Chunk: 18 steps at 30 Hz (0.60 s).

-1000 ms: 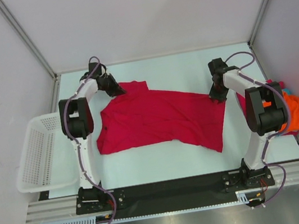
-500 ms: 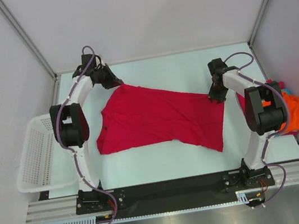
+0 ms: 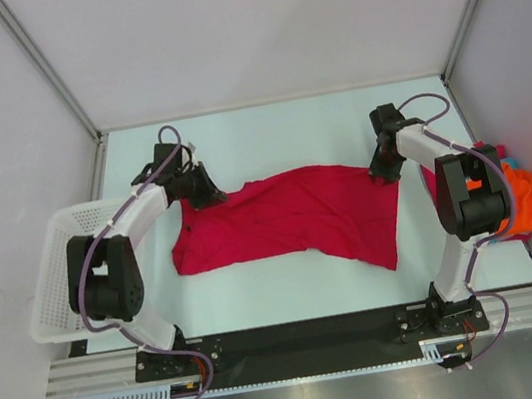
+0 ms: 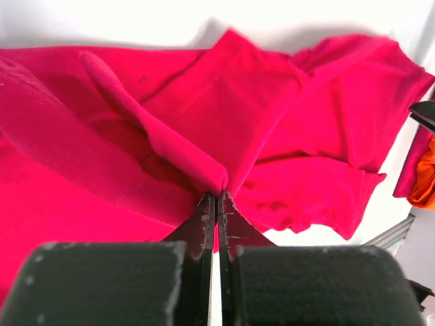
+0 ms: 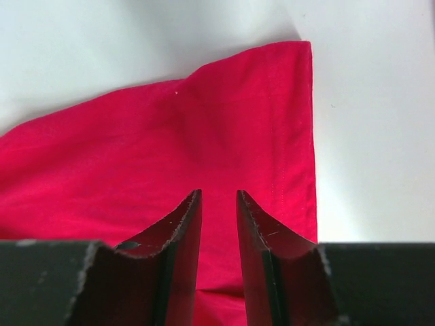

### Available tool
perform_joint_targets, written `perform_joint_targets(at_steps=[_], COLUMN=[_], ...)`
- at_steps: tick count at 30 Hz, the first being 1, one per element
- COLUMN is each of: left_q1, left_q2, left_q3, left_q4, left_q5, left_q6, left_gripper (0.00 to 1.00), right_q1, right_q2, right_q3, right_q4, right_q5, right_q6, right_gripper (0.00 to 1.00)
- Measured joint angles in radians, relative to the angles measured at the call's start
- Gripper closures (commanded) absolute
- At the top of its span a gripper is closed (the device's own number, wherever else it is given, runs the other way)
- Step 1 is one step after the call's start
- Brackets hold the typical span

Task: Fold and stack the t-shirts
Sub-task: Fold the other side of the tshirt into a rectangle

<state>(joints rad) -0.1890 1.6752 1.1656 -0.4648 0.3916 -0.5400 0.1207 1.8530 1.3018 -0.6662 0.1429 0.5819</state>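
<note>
The crimson red t-shirt (image 3: 289, 218) lies spread across the middle of the table. My left gripper (image 3: 213, 196) is shut on a fold of its left back edge; the left wrist view shows the cloth (image 4: 272, 102) pinched at the fingertips of that gripper (image 4: 217, 195). My right gripper (image 3: 380, 173) sits low over the shirt's right back corner. In the right wrist view that gripper (image 5: 219, 193) has its jaws a little apart, with flat red cloth (image 5: 170, 149) under them. Orange, magenta-pink and teal shirts (image 3: 523, 191) lie in a heap at the right edge.
A white lattice basket (image 3: 65, 272) hangs off the table's left side. The heap of shirts shows as orange cloth (image 4: 425, 183) at the right edge of the left wrist view. White walls and metal posts enclose the table.
My left gripper has moved from the back left corner toward the near side, carrying the shirt's back edge with it. The shirt is now narrower front to back. The right arm has not moved.
</note>
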Motion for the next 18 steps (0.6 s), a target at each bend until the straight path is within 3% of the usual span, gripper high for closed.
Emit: perform_joint_targets(at_steps=[1,5,8,12,18], left_q1=[-0.002,-0.002,-0.002,-0.002,-0.002], left_q2=[-0.027,-0.077,-0.066,-0.016,0.077], left_q3=[-0.017,-0.037,-0.037,-0.016,0.1], left_q4=[0.0,0.007,0.011,0.005,-0.014], left_q5=[-0.007,-0.032,-0.042,-0.051,-0.06], left_q6=[0.0,0.013,0.021,0.022,0.021], left_gripper=[0.95,0.53,0.38,0.3,0.29], right_q1=[0.0,0.0,0.0,0.0,-0.002], right_q2=[0.0,0.0,0.0,-0.006,-0.032], right_q3=[-0.001,-0.005,-0.006,-0.009,-0.014], right_q4=[0.002,0.006,0.006,0.006,0.004], right_q5=[-0.002,-0.009,-0.012,-0.012,-0.009], right_q6=[0.0,-0.004,-0.008,-0.015,-0.025], right_gripper=[0.67,0.65,0.62,0.6,0.6])
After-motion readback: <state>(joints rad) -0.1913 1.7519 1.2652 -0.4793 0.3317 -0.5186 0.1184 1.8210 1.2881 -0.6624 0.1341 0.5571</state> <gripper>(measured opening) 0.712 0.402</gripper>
